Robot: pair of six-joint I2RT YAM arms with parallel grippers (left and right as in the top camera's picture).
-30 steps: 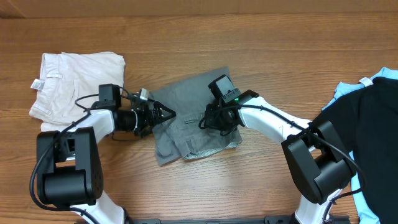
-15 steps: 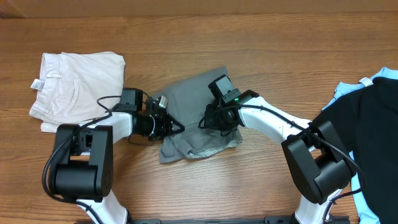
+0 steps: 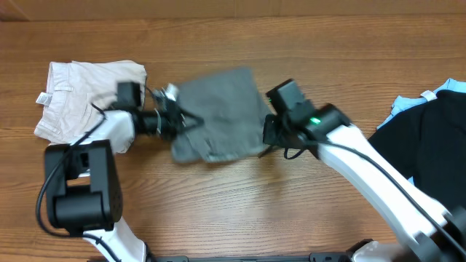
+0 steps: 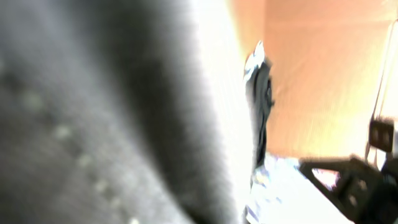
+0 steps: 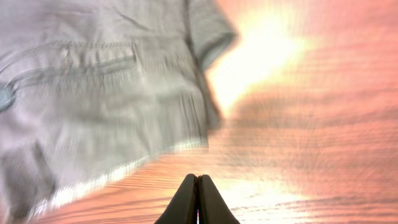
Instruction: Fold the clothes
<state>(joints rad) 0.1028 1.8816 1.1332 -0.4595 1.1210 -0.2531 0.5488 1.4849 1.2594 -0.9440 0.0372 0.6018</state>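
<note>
Grey shorts [image 3: 222, 109]: folded into a rough block, being lifted by the left gripper off the middle of the wooden table [image 3: 240, 204], between the two arms, with the lower edge uneven.
Left gripper [image 3: 188, 121]: reaching in from the left, its fingers are pinched together on the left edge of the grey shorts. Its own camera is about half filled with blurred dark grey cloth (too smeared to make out the fingers there).
Right gripper [image 5: 198, 183]: the fingers are pressed flat against each other with nothing between them. It is over bare wood just beside the lower right corner of the shorts, not touching the cloth.
Right wrist view: the shorts fill the upper left, showing a stitched pocket seam [image 5: 93, 62] and a pale hem along the near edge.
Cream shorts [image 3: 91, 94]: folded at the far left of the table behind the left arm, with a white tag [image 3: 42, 99] at their left edge. They lie near the grey pair; whether the two touch is hidden by the arm.
Black garment [image 3: 433, 138]: at the right edge of the table with light-blue trim [image 3: 404, 105], well apart from the grey shorts.
</note>
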